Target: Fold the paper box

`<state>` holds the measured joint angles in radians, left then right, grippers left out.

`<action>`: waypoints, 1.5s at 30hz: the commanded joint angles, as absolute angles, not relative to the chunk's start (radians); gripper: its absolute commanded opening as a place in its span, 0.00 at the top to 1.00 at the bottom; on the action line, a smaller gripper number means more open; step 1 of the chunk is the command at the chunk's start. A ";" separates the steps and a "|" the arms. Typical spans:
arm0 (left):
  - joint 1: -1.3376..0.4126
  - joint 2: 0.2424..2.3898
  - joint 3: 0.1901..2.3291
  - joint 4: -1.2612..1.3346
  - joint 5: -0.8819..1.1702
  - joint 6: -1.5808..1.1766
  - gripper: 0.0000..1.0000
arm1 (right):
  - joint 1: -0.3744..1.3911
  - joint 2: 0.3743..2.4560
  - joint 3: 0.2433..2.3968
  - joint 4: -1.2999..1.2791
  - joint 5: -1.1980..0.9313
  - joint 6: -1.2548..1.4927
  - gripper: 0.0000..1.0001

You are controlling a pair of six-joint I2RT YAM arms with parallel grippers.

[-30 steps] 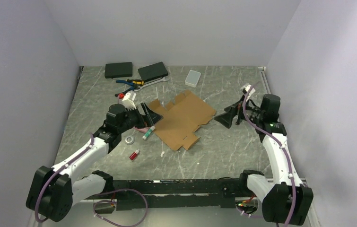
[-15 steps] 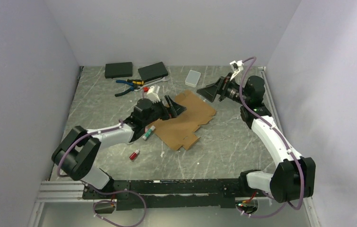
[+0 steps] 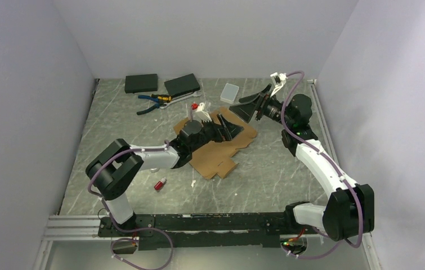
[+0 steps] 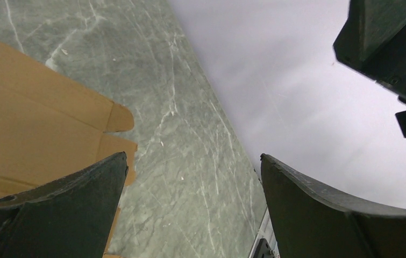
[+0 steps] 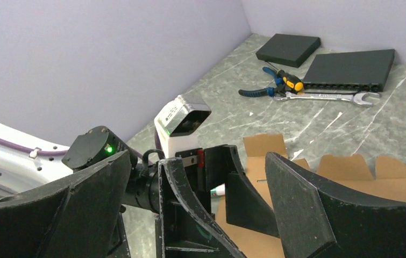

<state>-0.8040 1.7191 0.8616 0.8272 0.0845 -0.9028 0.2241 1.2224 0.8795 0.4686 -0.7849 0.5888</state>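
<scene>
The paper box [image 3: 217, 149] is a flat brown cardboard sheet with flaps, lying mid-table. It also shows in the left wrist view [image 4: 28, 123] and the right wrist view [image 5: 351, 180]. My left gripper [image 3: 233, 128] is open and empty, stretched out low over the sheet's far right part, with its jaws wide apart [image 4: 192, 157]. My right gripper [image 3: 242, 108] is open and empty, held above the table beyond the sheet's far right corner and facing the left gripper [image 5: 211, 183]. The right gripper's own jaws [image 5: 198, 161] frame the left gripper.
Two flat black boxes [image 3: 141, 83] [image 3: 182, 84] lie at the back left, with pliers [image 3: 153, 101] and a wrench [image 5: 324, 97] in front of them. A small translucent white case [image 3: 229, 93] lies at the back. A small red bottle [image 3: 160, 183] lies near the front left.
My left arm has reached right and away, bringing its open gripper from the sheet's left edge to over its far right part. My right gripper has risen and swung to the far side.
</scene>
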 commanded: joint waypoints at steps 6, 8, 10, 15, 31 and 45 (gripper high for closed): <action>-0.812 1.737 0.946 0.891 0.148 -0.866 0.00 | 0.229 1.182 0.904 0.512 -0.776 0.598 0.00; -0.816 1.745 0.962 0.877 0.168 -0.857 0.00 | 0.230 1.185 0.914 0.506 -0.776 0.598 0.00; -0.819 1.754 0.973 0.880 0.179 -0.850 0.00 | 0.230 1.190 0.931 0.490 -0.776 0.598 0.00; -0.827 1.752 1.006 0.864 0.230 -0.798 0.00 | 0.226 1.189 0.928 0.497 -0.776 0.598 0.00; -0.840 1.753 1.032 0.882 0.257 -0.755 0.00 | 0.231 1.112 0.915 0.440 -0.452 0.853 0.01; -0.819 1.755 1.009 0.924 0.266 -0.773 0.00 | 0.264 1.180 0.989 0.386 -0.456 0.841 0.01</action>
<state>-0.8185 1.7561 0.9863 0.8593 0.2398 -0.7723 0.2600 1.2121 0.9699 0.3538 -0.4767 0.8207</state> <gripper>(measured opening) 0.995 0.996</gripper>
